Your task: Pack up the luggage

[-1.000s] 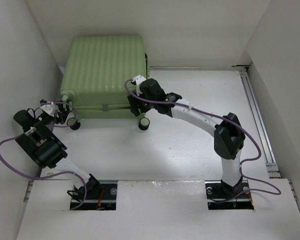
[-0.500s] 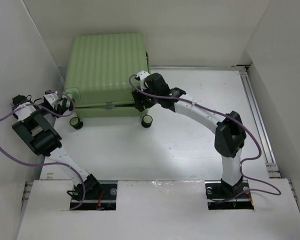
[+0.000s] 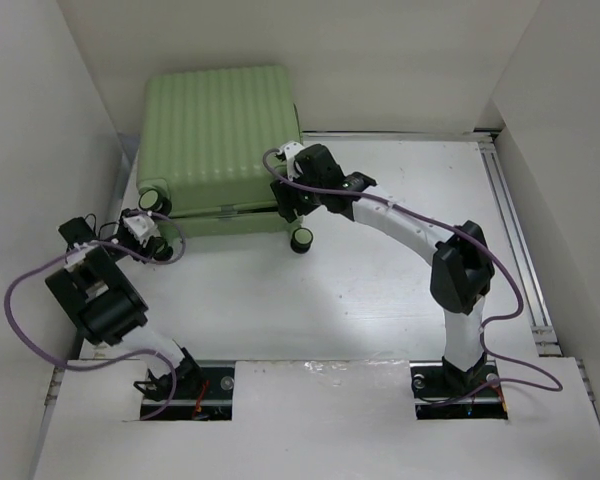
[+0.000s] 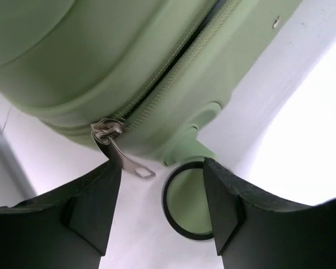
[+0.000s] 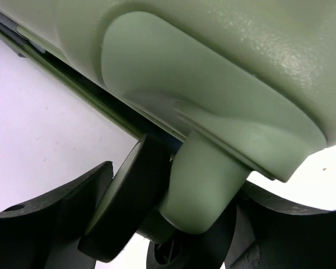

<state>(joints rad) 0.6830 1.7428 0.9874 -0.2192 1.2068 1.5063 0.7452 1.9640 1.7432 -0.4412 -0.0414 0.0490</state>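
Observation:
The luggage [image 3: 215, 130], a closed pale green ribbed suitcase, lies flat at the far left. My left gripper [image 3: 156, 238] is at its near-left corner. In the left wrist view the left gripper [image 4: 161, 168] is open, with a black-and-green wheel [image 4: 187, 204] between the fingers. The metal zipper pull [image 4: 123, 159] hangs by the left finger [image 4: 95, 207]. My right gripper [image 3: 288, 200] is at the near-right corner. In the right wrist view the right gripper [image 5: 173, 185] is closed on another wheel [image 5: 129, 202] and its green stem [image 5: 207, 185]. The lining is hidden.
White walls close in the left, far and right sides. A metal rail [image 3: 515, 230] runs along the right of the table. Purple cables loop off both arms. A second near-right wheel [image 3: 302, 238] stands on the table.
The luggage has shifted right and a little away. The right gripper moved with its corner. The left arm moved a little right and down, still at the near-left corner.

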